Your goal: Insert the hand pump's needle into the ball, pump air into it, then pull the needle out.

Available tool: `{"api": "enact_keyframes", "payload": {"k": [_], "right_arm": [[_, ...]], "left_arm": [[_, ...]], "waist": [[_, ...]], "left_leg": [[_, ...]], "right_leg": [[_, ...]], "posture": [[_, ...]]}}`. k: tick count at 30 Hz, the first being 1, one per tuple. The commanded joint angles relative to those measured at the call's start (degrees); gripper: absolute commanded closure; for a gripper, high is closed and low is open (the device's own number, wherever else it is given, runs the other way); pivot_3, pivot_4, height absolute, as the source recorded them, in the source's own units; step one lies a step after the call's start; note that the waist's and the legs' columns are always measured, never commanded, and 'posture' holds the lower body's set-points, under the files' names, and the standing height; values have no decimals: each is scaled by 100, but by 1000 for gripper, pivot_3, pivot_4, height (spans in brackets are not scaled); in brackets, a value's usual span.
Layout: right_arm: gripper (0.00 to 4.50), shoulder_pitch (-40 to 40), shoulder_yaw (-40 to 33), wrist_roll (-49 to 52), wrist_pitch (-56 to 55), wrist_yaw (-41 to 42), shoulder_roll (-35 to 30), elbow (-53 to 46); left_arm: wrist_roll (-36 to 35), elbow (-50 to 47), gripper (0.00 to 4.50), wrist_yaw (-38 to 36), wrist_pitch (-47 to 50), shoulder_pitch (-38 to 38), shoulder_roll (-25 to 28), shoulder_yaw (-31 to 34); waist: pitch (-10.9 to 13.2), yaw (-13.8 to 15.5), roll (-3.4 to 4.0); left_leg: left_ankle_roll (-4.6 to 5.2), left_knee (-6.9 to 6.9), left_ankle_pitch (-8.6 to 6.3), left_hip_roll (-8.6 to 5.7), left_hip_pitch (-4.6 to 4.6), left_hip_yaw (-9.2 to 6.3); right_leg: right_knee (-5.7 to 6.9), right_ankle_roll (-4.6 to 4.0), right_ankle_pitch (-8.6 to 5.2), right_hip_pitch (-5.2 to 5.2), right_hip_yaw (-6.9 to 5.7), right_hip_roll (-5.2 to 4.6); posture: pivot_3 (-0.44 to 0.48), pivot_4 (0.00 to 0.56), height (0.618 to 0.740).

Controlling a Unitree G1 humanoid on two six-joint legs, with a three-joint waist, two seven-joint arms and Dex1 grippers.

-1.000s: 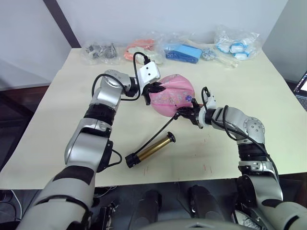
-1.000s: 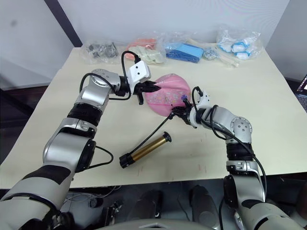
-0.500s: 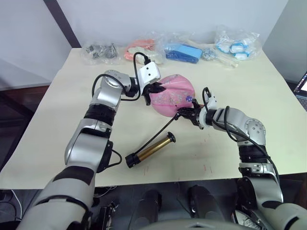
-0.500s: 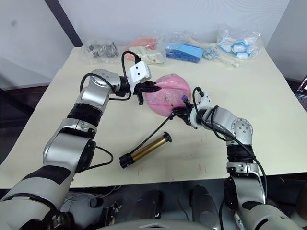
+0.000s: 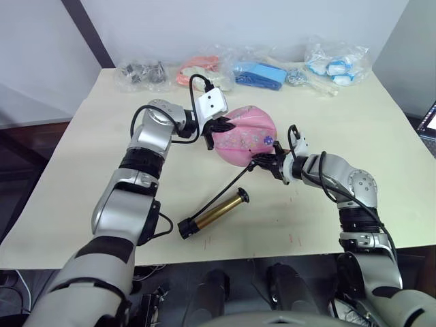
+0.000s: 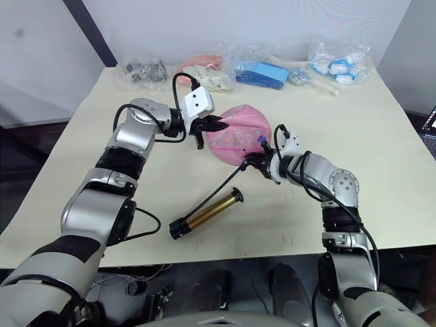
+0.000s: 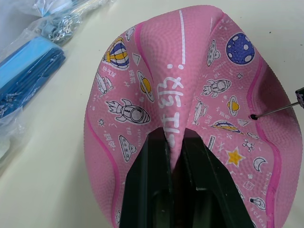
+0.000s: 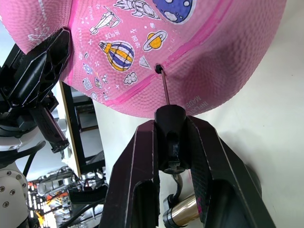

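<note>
Since a second ago we see almost no change: the ball (image 5: 244, 135), both grippers and the hand pump (image 5: 212, 214) lie as they did.

Our right gripper is closed on the black fitting of the needle (image 8: 164, 88), whose thin pin points straight away from the fingers with its tip at the mouth of the ball's valve hole (image 8: 157, 68). We cannot tell how far in it has gone. The needle's long axis looks lined up with the hole, so we judge the coming move to be a straight push along that line.

Our left gripper is pinched shut on a fold of the ball's dented skin, on the far side of the ball from the needle, bracing it. The pump lies on the table (image 5: 354, 122) near the ball, on the robot's side, with its hose (image 5: 230, 185) running up to the fitting.
</note>
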Motion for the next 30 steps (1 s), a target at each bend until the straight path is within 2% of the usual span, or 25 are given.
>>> {"api": "enact_keyframes", "payload": {"k": [1, 30], "right_arm": [[4186, -27, 22, 10, -23, 16, 7, -24], [4186, -109, -145, -91, -117, -32, 44, 253]], "left_arm": [[-99, -227, 4500, -92, -65, 2, 44, 58], [-201, -581, 4500, -189, 1, 203, 133, 39]], "waist": [[0, 0, 0], [-1, -3, 1]], "left_leg": [[0, 0, 0, 0, 0, 0], [0, 0, 0, 0, 1, 0]], "right_leg": [[0, 0, 0, 0, 0, 0], [1, 0, 0, 0, 0, 0]], "posture": [[0, 150, 740], [0, 150, 740]]}}
